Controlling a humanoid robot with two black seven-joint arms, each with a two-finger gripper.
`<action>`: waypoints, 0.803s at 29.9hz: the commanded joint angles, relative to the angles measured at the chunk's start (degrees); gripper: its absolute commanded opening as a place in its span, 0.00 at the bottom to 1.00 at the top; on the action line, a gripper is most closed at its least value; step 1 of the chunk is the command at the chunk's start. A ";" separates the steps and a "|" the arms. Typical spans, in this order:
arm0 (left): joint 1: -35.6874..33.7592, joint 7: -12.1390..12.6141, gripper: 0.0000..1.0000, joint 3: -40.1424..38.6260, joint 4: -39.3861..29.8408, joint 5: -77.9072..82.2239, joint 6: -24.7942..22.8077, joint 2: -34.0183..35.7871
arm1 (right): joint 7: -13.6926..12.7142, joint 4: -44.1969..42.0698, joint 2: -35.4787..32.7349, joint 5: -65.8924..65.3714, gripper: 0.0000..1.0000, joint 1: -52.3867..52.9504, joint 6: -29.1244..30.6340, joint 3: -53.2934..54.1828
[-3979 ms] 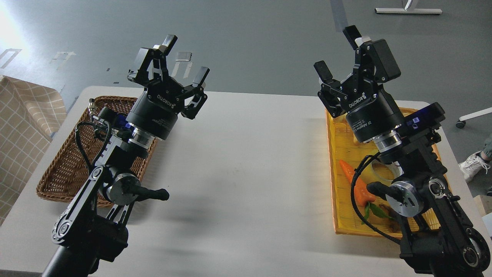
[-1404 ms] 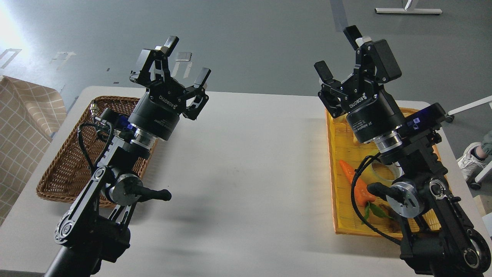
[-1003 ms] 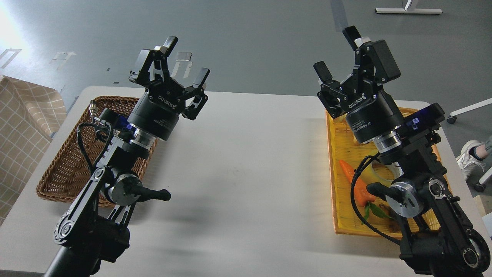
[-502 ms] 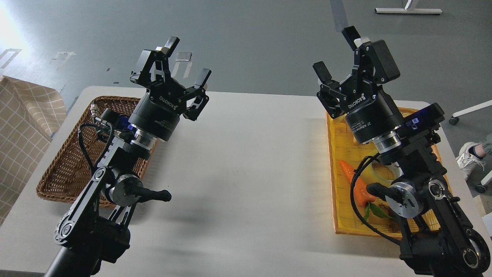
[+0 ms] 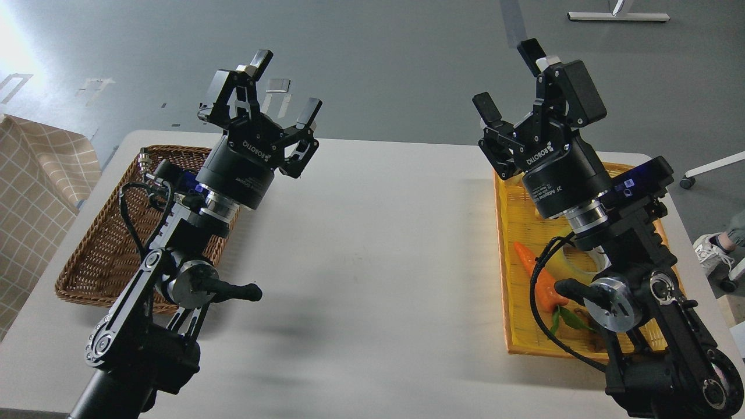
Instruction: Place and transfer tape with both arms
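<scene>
Near the bench's right edge, the tape [image 5: 573,266] lies in the yellow tray [image 5: 505,273], mostly hidden behind the right arm. Left gripper [image 5: 283,86] and right gripper [image 5: 511,78] hang spread wide and empty; nothing looks begun.

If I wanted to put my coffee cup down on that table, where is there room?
The widest bare stretch of the white table lies in the middle, between the brown wicker basket on the left and the yellow tray on the right. The tray is crowded: a carrot, the tape and the right arm above it.
</scene>
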 commanded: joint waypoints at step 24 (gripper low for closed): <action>0.39 0.53 0.98 0.66 -0.18 1.14 1.31 -2.82 | -0.68 0.81 0.00 -0.18 0.99 -0.03 -0.26 -0.61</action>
